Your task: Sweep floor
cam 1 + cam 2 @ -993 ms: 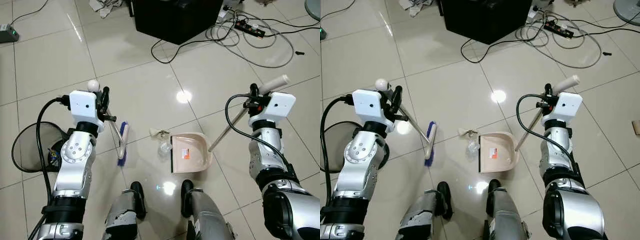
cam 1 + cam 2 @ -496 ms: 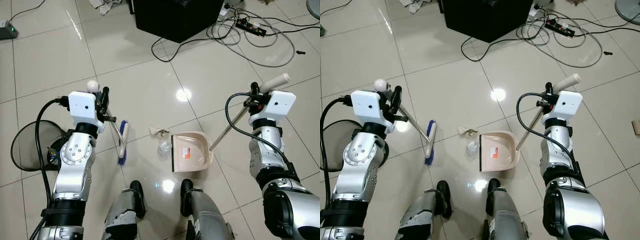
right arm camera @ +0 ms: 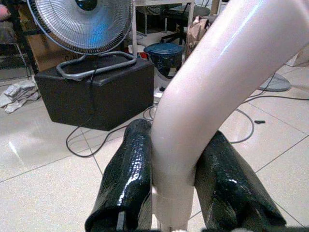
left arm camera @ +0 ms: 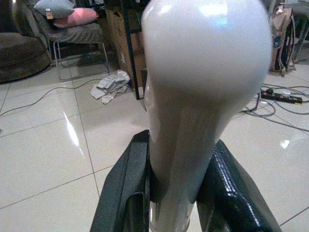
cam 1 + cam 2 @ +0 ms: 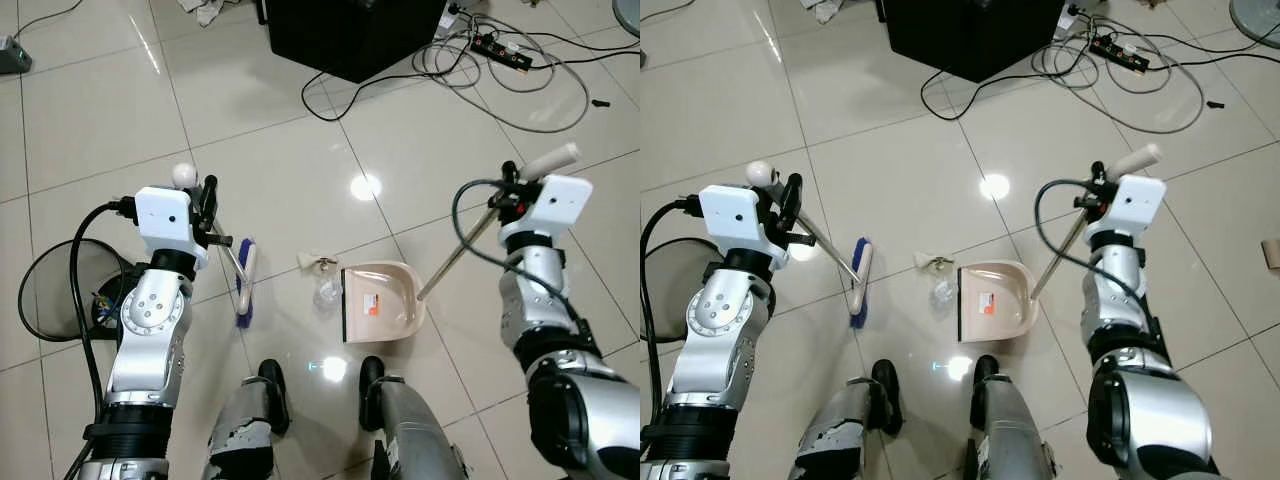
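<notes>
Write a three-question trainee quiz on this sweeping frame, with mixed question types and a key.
1. True or false: the left gripper is shut on the broom handle.
2. Which lies nearest the open mouth of the dustpan? A) the crumpled debris B) the power strip C) the black mesh bin
3. Fill in: the right gripper holds the dustpan handle, and the pan itself rests on the ____.

Key: 1 true. 2 A: the debris sits on the tiles between the broom head and the dustpan. 3 floor.
</notes>
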